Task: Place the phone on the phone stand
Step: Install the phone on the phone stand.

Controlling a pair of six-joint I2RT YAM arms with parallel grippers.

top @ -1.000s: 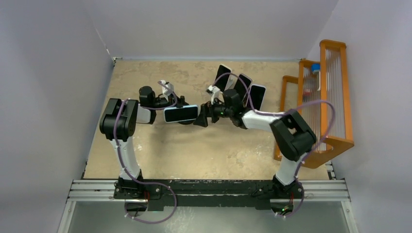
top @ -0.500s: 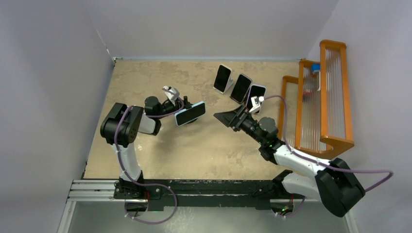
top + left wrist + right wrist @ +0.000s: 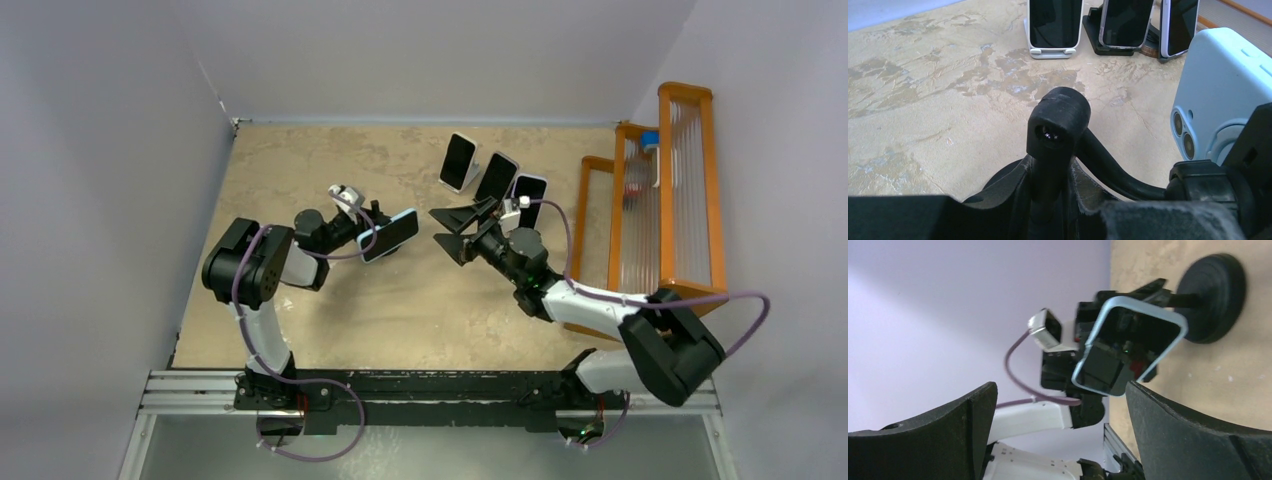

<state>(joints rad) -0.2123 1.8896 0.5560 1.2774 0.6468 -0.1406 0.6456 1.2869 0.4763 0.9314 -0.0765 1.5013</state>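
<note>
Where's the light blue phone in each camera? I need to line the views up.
Top external: the light blue phone sits left of centre, tilted.
Left wrist: the phone is at the right edge, with its back and lenses towards the camera.
Right wrist: the phone is near centre, screen side towards the camera.
Shared landmark: the tan table shows in all three.

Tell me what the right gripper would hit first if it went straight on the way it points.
Probably the phone, on the stand the left gripper holds. The open right gripper faces its screen, nothing between; depth is uncertain.
</note>
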